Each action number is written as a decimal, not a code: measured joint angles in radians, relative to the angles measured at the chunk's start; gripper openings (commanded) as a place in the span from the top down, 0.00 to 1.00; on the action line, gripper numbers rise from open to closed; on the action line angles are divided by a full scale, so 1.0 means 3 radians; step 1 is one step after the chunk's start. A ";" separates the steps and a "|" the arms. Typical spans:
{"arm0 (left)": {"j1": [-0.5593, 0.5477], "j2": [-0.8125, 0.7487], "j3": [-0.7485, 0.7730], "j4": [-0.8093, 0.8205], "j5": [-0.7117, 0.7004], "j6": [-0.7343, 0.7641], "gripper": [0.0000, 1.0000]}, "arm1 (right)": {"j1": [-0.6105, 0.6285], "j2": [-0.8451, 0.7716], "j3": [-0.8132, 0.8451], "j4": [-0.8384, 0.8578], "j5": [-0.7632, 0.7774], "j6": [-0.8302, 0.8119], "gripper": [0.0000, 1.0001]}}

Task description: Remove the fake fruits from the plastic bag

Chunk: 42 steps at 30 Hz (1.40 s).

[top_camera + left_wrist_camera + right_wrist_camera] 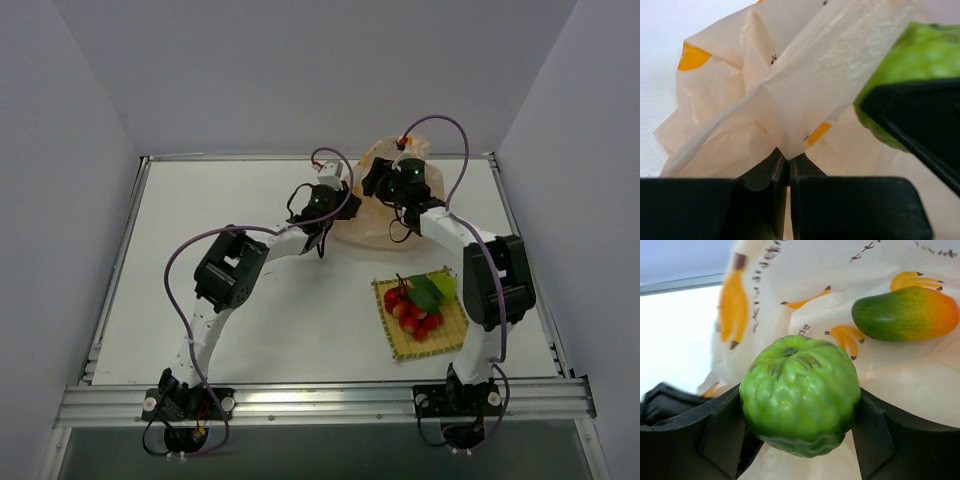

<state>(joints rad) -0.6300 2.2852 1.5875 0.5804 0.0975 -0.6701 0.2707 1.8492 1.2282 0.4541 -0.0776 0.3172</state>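
The peach plastic bag (362, 232) lies at the back of the table. My left gripper (788, 159) is shut on a fold of the bag (790, 85), and it shows in the top view (336, 197) at the bag's left side. My right gripper (800, 415) is shut on a round green fruit (800, 392), held over the bag (790, 285). It sits above the bag's middle in the top view (382, 182). That fruit also shows in the left wrist view (912, 60). A green-orange mango (905, 312) lies on the bag. The red berry bunch (413, 317) and another green fruit (443, 287) lie on a mat.
The square yellow woven mat (397, 343) lies on the right, near the right arm's base. White walls close in the table on the left, back and right. A metal rail (320, 400) runs along the near edge.
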 measured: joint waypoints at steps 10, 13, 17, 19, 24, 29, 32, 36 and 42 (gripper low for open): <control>0.0020 0.0052 0.0098 -0.0024 0.0055 -0.0015 0.98 | 0.0048 -0.0978 -0.0538 -0.0186 -0.0328 0.0215 0.69; 0.0031 0.0053 0.0099 -0.0023 0.0076 -0.0020 0.98 | 0.0083 -0.1559 -0.0797 -0.0474 -0.0411 0.0270 0.69; 0.0043 0.0056 0.0100 -0.0009 0.0111 -0.0050 0.98 | 0.0168 -0.2459 -0.1092 -0.1072 -0.0407 0.0441 0.72; 0.0045 0.0057 0.0100 0.0000 0.0120 -0.0062 0.98 | 0.0214 -0.2954 -0.1244 -0.1549 -0.0326 0.0638 0.72; 0.0043 0.0057 0.0120 0.0001 0.0123 -0.0079 0.98 | 0.0219 -0.3816 -0.1433 -0.2824 0.0103 0.1228 0.71; 0.0025 0.0057 0.0155 0.0003 0.0122 -0.0079 0.98 | 0.0219 -0.4159 -0.1484 -0.3807 0.0646 0.1848 0.67; 0.0023 0.0057 0.0156 0.0004 0.0122 -0.0078 0.98 | 0.0219 -0.4157 -0.1498 -0.4115 0.0958 0.2152 0.67; 0.0019 0.0057 0.0169 0.0004 0.0121 -0.0083 0.98 | 0.0219 -0.3951 -0.1499 -0.4247 0.1358 0.2422 0.71; 0.0020 0.0057 0.0206 0.0031 0.0125 -0.0153 0.98 | 0.0197 -0.3330 -0.1654 -0.4198 0.1755 0.2700 0.72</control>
<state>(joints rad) -0.6239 2.3024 1.6493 0.5896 0.1349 -0.7158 0.3298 0.8501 0.7319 -0.8051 0.4488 1.1271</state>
